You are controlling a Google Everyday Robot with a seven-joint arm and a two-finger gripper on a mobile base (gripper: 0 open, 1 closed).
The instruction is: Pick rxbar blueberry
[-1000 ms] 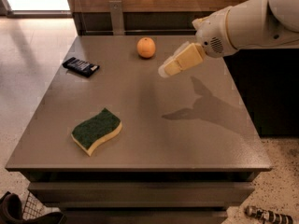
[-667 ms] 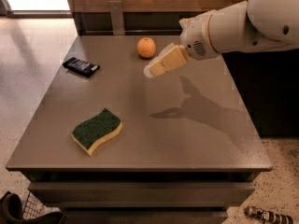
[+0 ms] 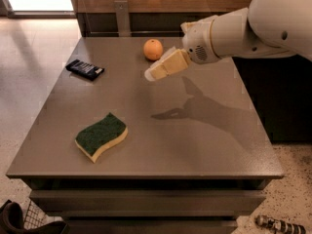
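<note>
The rxbar blueberry (image 3: 85,69) is a small flat dark bar with white lettering, lying near the table's far left edge. My gripper (image 3: 155,73) hangs above the table's middle back area, just below and right of the orange fruit, pointing left towards the bar. It is well to the right of the bar and holds nothing that I can see. The white arm reaches in from the upper right.
An orange fruit (image 3: 153,49) sits at the back centre of the grey table (image 3: 195,145). A green-and-yellow sponge (image 3: 101,136) lies at the front left. A wooden wall and a metal post stand behind the table. Floor drops away on the left.
The gripper and arm have moved left across the table, from right of the orange to just below it, closer to the bar. The objects have not moved.
</note>
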